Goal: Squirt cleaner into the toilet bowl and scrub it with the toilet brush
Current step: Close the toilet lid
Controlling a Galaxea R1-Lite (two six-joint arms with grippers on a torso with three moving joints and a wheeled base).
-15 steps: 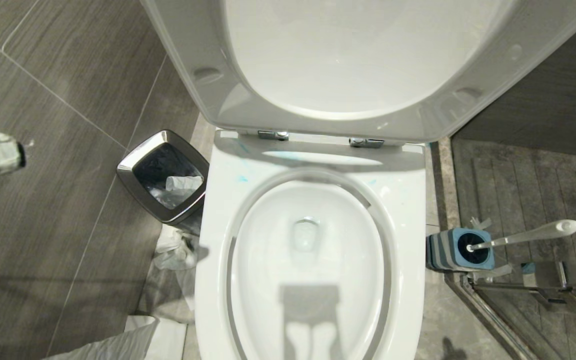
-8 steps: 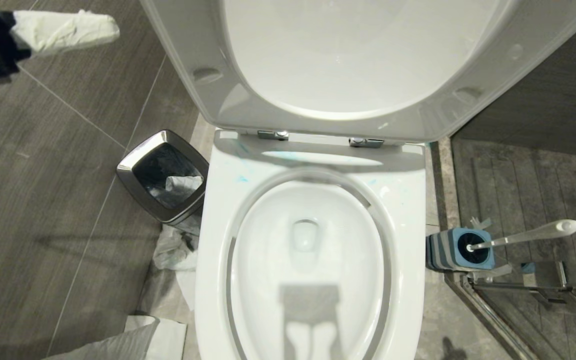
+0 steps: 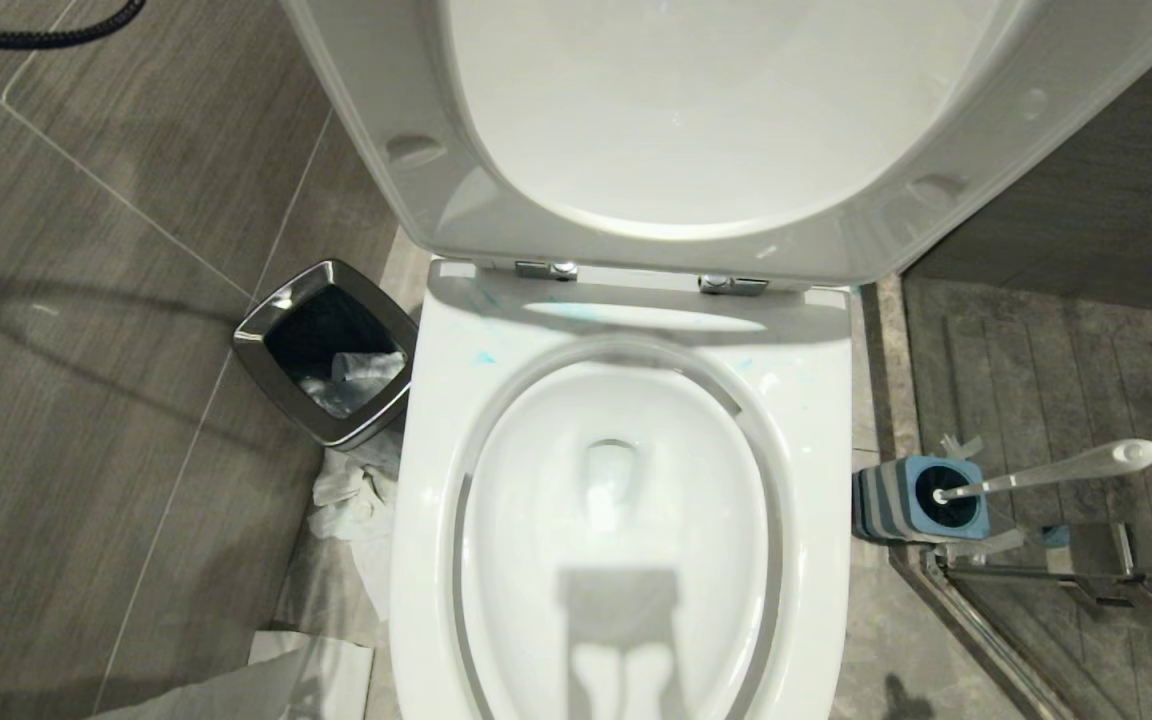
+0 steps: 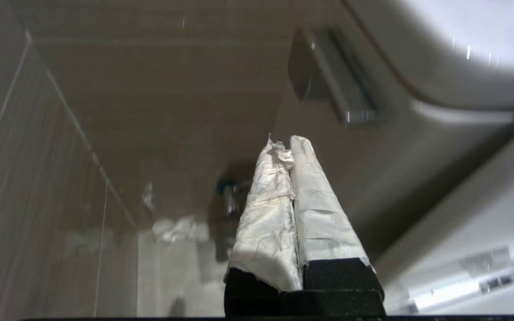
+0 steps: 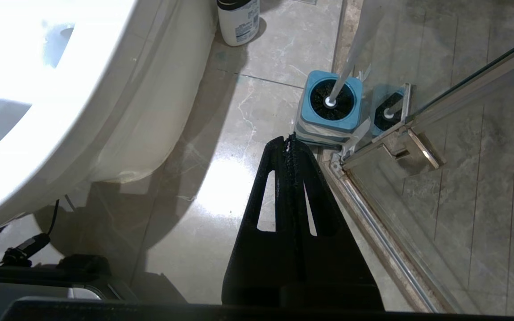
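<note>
The toilet bowl [image 3: 616, 520] stands with seat and lid raised, so the oval basin is free for cleaning. The cleaner [image 3: 484, 357] shows only as a few turquoise spots on the white rim near the hinges; the basin itself looks clean white, so I judge that the squirting is not really done. The toilet brush [image 3: 1046, 470] leans in its blue holder [image 3: 921, 497] on the floor at the robot's right, near the glass door, where the right arm can reach it. The right gripper [image 5: 290, 140] hangs near this holder, pressed shut and empty. The left gripper [image 4: 283, 145], wrapped in white paper tape, is also shut and holds nothing; it points toward the wall beside the toilet.
</note>
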